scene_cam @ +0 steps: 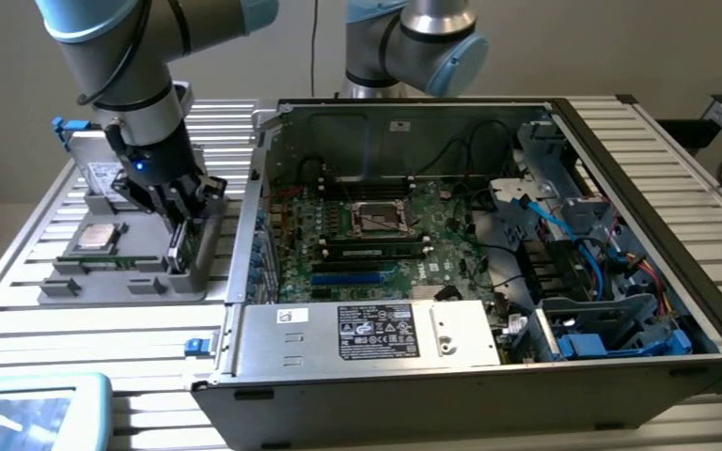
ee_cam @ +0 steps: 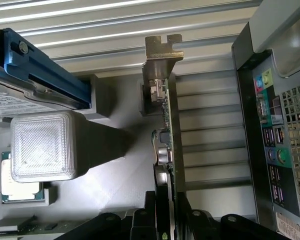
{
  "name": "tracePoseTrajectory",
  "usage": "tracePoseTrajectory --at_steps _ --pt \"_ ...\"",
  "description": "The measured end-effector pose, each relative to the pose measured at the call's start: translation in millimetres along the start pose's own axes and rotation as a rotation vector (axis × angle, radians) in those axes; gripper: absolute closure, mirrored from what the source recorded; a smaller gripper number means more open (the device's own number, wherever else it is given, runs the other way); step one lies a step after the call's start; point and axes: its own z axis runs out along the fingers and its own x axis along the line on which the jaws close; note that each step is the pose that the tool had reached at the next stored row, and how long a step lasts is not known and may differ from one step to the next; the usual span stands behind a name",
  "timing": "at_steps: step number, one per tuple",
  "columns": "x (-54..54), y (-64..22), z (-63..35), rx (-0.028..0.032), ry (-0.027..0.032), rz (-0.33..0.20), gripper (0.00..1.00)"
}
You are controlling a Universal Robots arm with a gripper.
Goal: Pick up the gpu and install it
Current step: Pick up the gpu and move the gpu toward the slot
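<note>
On the slatted tabletop (scene_cam: 86, 343), at the left of the exterior frame, we find the gpu (ee_cam: 169, 125) standing on edge in a grey holder (scene_cam: 86, 284), presumably so the fingers (ee_cam: 151, 210) can clamp its two faces as they do, while the gripper (scene_cam: 180, 214) hides most of it there.

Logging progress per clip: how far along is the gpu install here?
Done: nothing finished. In hand: the gripper sits over the gpu, which stands on edge in the gray holder beside the open computer case. Left: lifting it and seating it on the motherboard, where the blue slots are bare.
</note>
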Motion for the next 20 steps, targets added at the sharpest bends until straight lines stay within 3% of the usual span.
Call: tracePoseTrajectory --at_steps 3,7,20 --pt "0.0 -0.1 0.3 0.0002 0.0016 0.0 0.72" --pt "0.0 -0.1 0.5 0.0012 0.0112 0.001 0.72" --pt "0.0 -0.1 0.6 0.0017 0.0124 -0.003 0.72"
